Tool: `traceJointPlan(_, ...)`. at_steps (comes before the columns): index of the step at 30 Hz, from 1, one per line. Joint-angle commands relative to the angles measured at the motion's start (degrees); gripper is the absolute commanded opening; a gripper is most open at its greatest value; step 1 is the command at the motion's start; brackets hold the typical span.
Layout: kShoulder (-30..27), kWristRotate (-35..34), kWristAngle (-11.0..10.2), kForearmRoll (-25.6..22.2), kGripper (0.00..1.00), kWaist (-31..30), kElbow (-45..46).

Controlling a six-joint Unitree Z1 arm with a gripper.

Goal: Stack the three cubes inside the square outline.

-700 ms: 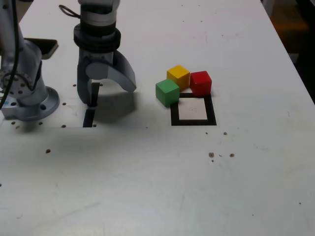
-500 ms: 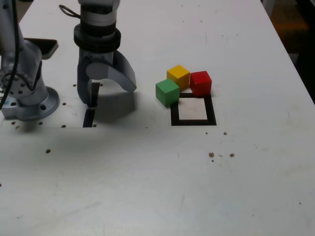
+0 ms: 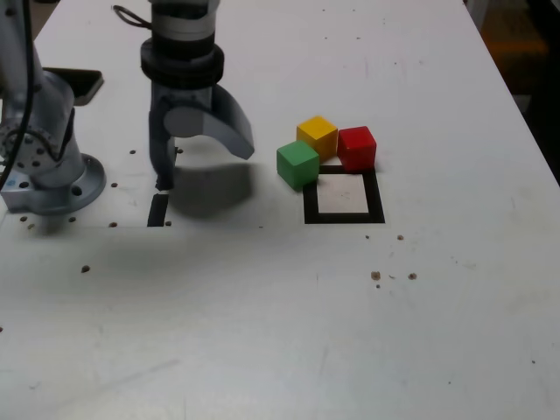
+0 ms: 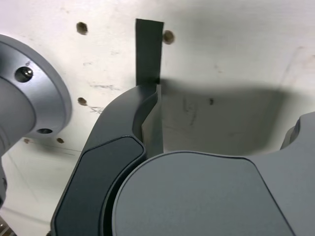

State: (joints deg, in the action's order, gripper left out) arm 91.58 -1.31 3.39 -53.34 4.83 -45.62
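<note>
end effector (image 3: 203, 168) jaws apart, empty | well apart from square outline (image 3: 344, 196) | green cube (image 3: 297, 164), yellow cube (image 3: 317, 136), red cube (image 3: 356, 147) beside outline

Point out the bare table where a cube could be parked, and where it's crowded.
Free: the white centre of the square outline, and table nearer the camera. Crowded: behind the outline, where green cube, yellow cube, red cube cluster.

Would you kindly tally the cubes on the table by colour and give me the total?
Green cube: 1
Yellow cube: 1
Red cube: 1
Total: 3 cubes, all beside the square outline, none inside it.
</note>
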Motion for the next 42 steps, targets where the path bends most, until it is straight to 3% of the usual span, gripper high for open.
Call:
traceJointPlan(1,0.5,-0.1,0.0,0.0,0.99,0.0,-0.6)
traceJointPlan(19,4.6,2.9,1.0,-8.6,0.99,-0.1,-14.6)
traceJointPlan(30,7.7,3.9,2.6,-9.3,0.99,-5.3,-20.4)
traceJointPlan(42,8.7,8.2,0.9,-8.8,0.98,-10.0,-18.3)
